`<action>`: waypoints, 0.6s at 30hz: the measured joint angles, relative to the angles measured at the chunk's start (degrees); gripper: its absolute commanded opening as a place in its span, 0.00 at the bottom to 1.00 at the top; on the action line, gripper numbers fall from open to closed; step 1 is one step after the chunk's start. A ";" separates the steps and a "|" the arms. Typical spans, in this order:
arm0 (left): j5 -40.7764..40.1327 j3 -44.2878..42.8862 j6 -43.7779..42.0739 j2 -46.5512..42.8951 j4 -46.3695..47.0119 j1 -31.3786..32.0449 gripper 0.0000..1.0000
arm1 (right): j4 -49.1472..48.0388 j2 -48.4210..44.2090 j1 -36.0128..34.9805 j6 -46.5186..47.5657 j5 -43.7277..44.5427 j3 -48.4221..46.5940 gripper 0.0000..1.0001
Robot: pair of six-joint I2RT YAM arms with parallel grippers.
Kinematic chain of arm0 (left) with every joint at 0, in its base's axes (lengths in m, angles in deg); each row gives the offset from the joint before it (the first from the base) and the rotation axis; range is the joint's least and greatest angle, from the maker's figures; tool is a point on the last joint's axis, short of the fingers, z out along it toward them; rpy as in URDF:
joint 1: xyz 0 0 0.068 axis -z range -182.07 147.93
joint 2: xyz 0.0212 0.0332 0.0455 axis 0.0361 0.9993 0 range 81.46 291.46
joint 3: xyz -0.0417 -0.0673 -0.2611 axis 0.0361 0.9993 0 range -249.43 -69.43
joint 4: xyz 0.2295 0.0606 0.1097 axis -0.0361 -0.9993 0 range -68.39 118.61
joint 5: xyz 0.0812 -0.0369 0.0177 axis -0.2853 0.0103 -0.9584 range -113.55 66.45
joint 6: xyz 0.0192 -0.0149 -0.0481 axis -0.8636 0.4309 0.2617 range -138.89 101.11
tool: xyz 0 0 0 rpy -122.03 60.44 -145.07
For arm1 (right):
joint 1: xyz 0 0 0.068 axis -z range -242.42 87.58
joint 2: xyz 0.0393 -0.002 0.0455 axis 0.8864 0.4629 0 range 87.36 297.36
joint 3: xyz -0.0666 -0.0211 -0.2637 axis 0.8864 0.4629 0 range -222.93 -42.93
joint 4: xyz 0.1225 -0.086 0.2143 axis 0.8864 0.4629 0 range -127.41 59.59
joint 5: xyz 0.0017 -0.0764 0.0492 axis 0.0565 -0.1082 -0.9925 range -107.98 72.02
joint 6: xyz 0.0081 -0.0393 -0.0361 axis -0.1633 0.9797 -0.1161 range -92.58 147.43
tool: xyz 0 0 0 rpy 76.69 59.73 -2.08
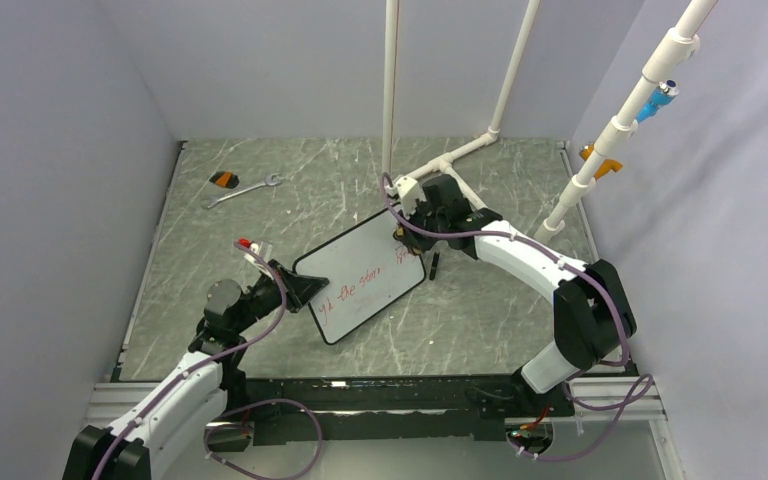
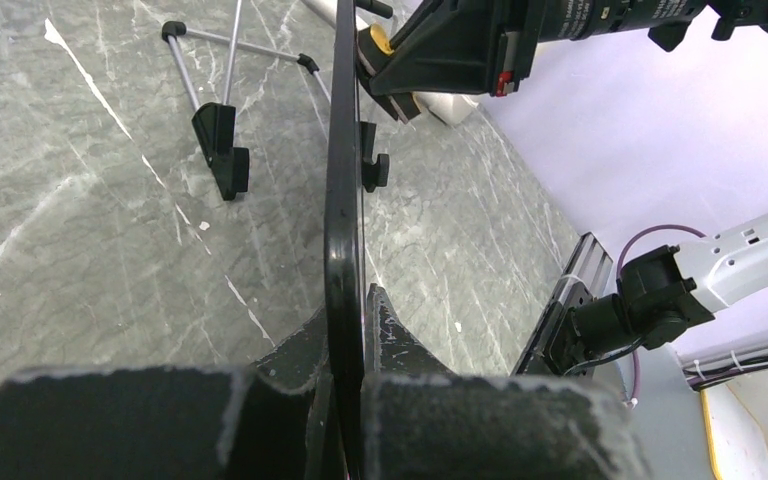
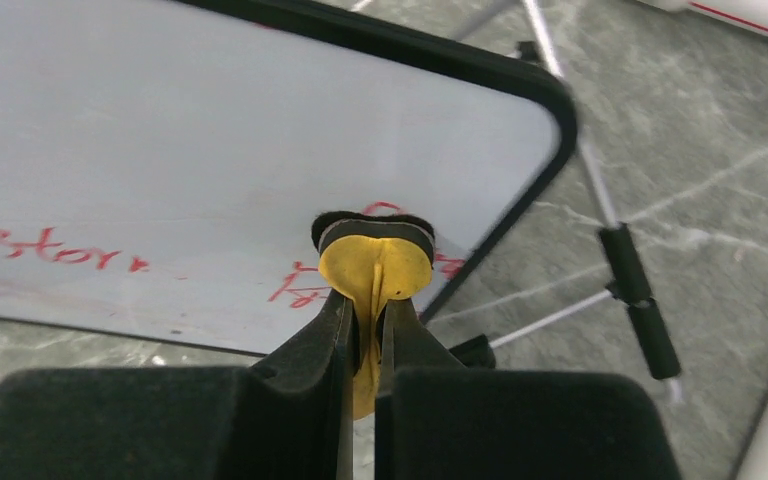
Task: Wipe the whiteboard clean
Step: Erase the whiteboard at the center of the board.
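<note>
The right gripper (image 3: 368,305) pinches a yellow felt eraser (image 3: 375,262) against the glossy whiteboard (image 3: 210,140); left gripper (image 2: 348,318) clamps its rounded frame.

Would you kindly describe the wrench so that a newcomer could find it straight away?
Look at the grey marbled table, then its far left corner, beyond the whiteboard. The wrench lies flat there, slim and silver, beside a small orange-and-black block.

Far left on your table (image 1: 500,320), a wrench (image 1: 245,190) lies just beside an orange-and-black piece (image 1: 224,180), possibly a clip.
</note>
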 measured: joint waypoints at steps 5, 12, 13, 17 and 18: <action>-0.04 0.00 0.00 -0.09 -0.17 0.00 0.00 | 1.38 0.00 -2.95 2.78 -5.81 -0.02 0.00; -0.09 0.00 0.04 -0.37 -0.42 0.00 0.00 | 1.29 0.00 -2.97 0.96 -3.98 0.00 0.00; -0.09 0.00 0.07 -0.35 -0.42 0.00 0.00 | 0.83 0.00 -2.29 0.35 -2.58 0.00 0.00; -0.02 0.00 0.09 -0.28 -0.26 0.00 0.00 | -0.94 -0.02 0.04 -0.85 2.34 0.24 0.00; 0.00 0.00 0.09 -0.24 -0.24 0.00 0.00 | -1.18 -0.02 0.24 -0.92 2.99 0.31 0.00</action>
